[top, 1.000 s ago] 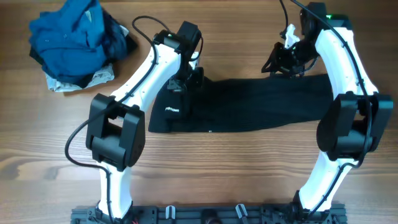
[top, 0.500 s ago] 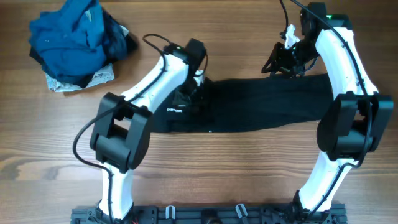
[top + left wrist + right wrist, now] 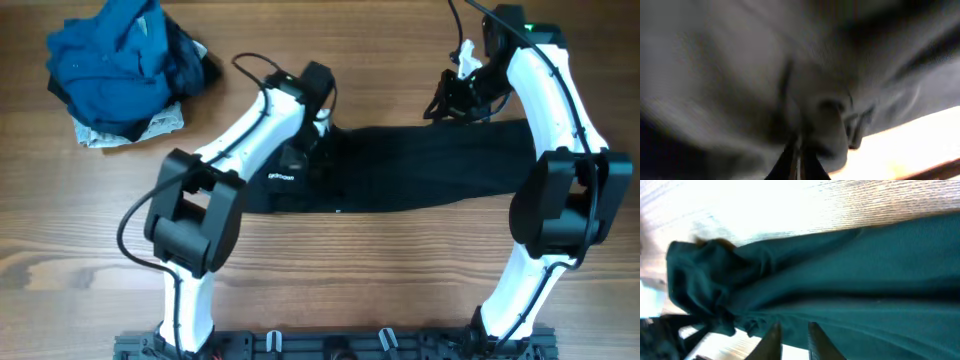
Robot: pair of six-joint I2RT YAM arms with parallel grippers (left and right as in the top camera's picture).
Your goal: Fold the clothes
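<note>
Black cloth everywhere, basically. Starting at the left gripper [image 3: 796, 159]: it's pinched right together, tips touching, with a lump of the black shirt [image 3: 430, 165] bunched up against them, so it looks clamped on a fold. That wrist view is otherwise a grey blur, with just a bright sliver of table [image 3: 920, 137] in its lower right corner. From overhead you don't see those tips at all, only the arm bent down onto the shirt's left part.

Over at the right gripper [image 3: 793, 336] the fingers sit a little apart with cloth showing in the slim gap, and honestly I can't tell if it's biting or just sitting over it. Its wrist view shows the shirt bunched into a knot at one end, with bare wood just past the edge. Overhead puts that gripper just beyond the shirt's far edge, right of the middle.

Only overhead gives the whole layout. The shirt lies as a long band across the table between the two arms, its near edge pretty straight, with a tiny white mark [image 3: 337, 211] on it. Bare wood runs in front of that edge, between the arm bases. A heap of blue garments [image 3: 110, 60] with a pale cloth [image 3: 165, 123] poking out under it sits at the far left corner, well apart from the shirt.
</note>
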